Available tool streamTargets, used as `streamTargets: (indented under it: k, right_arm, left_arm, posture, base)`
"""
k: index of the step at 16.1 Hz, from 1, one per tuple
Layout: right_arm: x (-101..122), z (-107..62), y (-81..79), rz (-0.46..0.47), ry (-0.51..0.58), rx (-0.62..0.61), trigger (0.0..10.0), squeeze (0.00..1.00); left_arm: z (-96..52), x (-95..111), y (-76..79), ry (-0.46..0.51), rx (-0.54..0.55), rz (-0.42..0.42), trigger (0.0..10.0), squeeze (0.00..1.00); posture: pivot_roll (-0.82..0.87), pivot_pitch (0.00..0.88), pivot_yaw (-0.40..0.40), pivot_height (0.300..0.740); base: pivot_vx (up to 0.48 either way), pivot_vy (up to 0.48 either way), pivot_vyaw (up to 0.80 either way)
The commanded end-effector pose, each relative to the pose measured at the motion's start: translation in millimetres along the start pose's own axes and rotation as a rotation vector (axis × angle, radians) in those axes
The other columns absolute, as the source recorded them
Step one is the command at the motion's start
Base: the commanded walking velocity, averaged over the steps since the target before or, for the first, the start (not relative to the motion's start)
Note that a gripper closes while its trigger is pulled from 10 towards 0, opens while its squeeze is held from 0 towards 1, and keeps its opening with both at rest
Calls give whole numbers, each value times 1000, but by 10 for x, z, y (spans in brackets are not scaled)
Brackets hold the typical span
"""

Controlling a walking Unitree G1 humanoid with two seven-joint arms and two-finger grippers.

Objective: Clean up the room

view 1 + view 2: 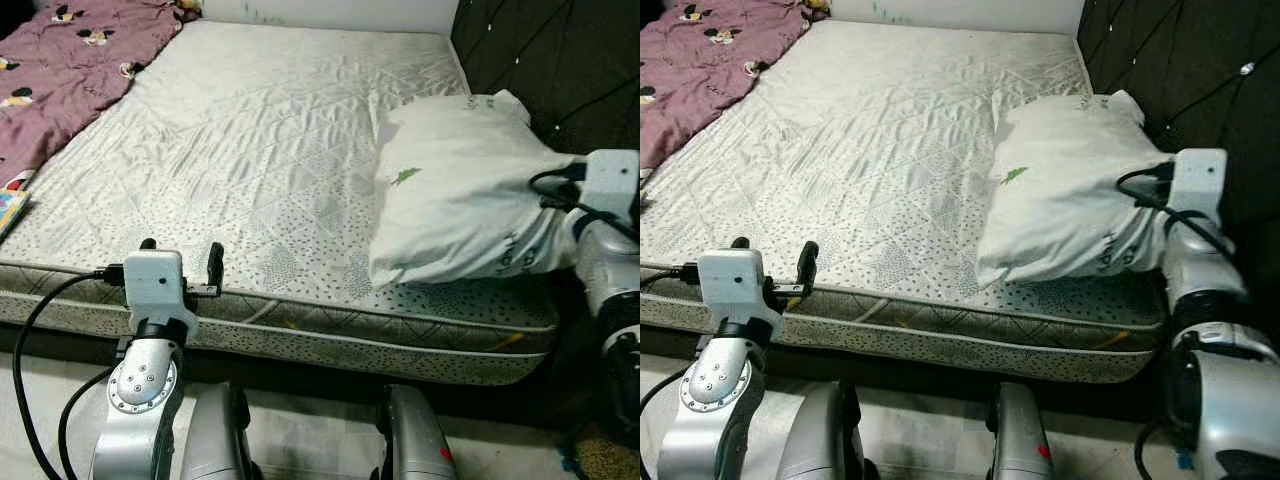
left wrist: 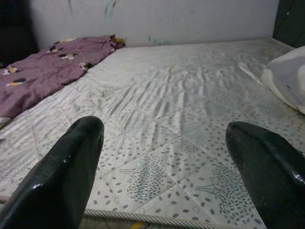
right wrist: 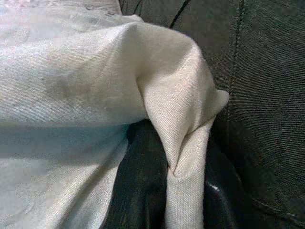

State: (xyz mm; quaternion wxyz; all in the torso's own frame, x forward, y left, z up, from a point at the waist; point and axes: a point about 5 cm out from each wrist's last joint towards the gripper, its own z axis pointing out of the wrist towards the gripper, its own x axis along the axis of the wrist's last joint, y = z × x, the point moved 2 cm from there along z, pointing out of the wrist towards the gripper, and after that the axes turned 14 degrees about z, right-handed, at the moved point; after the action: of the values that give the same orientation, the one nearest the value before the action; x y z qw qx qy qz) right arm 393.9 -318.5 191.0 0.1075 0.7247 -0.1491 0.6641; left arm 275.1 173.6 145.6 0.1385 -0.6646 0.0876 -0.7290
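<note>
Right claw (image 3: 183,191) pinching white pillow (image 3: 71,71) fold beside dark headboard (image 3: 267,95).

You are looking at a bedroom in a home: a bare quilted mattress (image 1: 260,170) set against a dark tufted headboard (image 1: 560,60), a white pillow (image 1: 455,195) at its headboard edge, and a purple cartoon-print blanket (image 1: 70,60) bunched at its far left corner.

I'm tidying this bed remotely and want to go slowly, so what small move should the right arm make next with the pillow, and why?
Probably draw the pillow a little toward the mattress front edge. The right gripper is shut on a fold of its cover, and the pillow lies skewed near the mattress front edge, right beside the headboard. The left gripper is open and idle over the front edge.
</note>
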Motion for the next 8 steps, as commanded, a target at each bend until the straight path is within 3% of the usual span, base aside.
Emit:
streamTargets:
  k: [1,5,8]
  right_arm:
    - [282,12,37,15,114,-1,0,0]
    - [-176,-128,40,22,98,32,0,0]
    - [-522,-412,-89,69,115,59,0,0]
  left_arm:
    - [-13,-29,-3,-7,4,-2,10000,0]
    - [-44,-64,-32,-13,14,3,10000,0]
    - [-18,-66,-17,-9,6,8,10000,0]
  posture:
    - [-54,0,-4,560]
    - [-50,0,-16,560]
    - [-63,0,-2,560]
  base:
    - [0,0,0]
    - [0,0,0]
    - [0,0,0]
